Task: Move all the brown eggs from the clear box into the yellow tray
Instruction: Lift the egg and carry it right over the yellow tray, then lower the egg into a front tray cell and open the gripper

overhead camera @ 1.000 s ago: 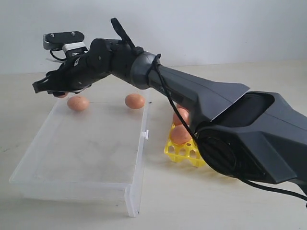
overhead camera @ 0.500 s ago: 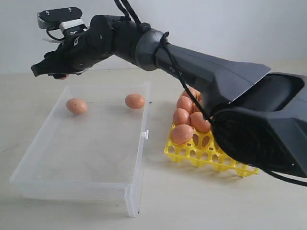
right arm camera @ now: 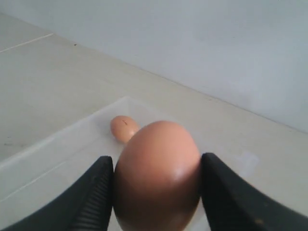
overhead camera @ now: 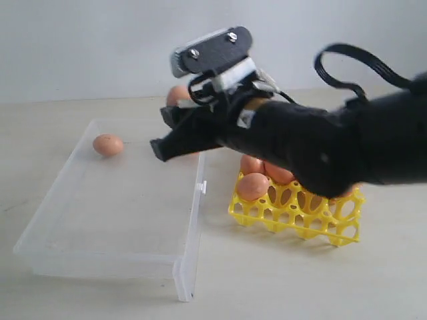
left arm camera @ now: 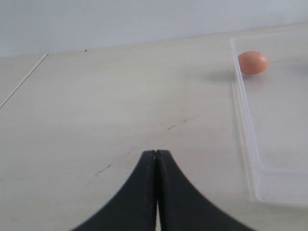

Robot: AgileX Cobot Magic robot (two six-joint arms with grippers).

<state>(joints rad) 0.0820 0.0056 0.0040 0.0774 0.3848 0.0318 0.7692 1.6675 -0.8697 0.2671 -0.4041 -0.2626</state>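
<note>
**Ana:** What sort of room is this?

**Ben:** A bare one. A plain pale wall [overhead camera: 80, 47] stands behind a pale tabletop [overhead camera: 280, 287] with faint wood grain. The left wrist view shows a few dark scuffs on it and a thin seam [left arm camera: 24, 77].

**Ana:** Where do the task's things sit?

**Ben:** In the exterior view the clear box [overhead camera: 113, 213] lies at eight o'clock from centre. The yellow tray [overhead camera: 293, 217] lies at four o'clock, just beside the box's latch side. Both rest flat on the tabletop.

**Ana:** And the eggs?

**Ben:** The boxed egg [overhead camera: 107, 145] rests in the box's ten o'clock corner, against the far wall. The tray eggs [overhead camera: 252, 187] crowd the tray's nine o'clock side. The arm hides the cells behind them.

**Ana:** What is the right arm doing?

**Ben:** It crosses the middle of the exterior view, blurred. The right gripper [right arm camera: 158, 161] pinches the held egg [right arm camera: 156, 178], with one dark pad on each flank. The gripper hangs above the box's one o'clock corner, clear of the floor of the box.

**Ana:** And the left?

**Ben:** The left gripper [left arm camera: 155, 153] has its fingers pressed together with nothing between them. It sits over bare tabletop, with the box's wall and the boxed egg nearby.
</note>
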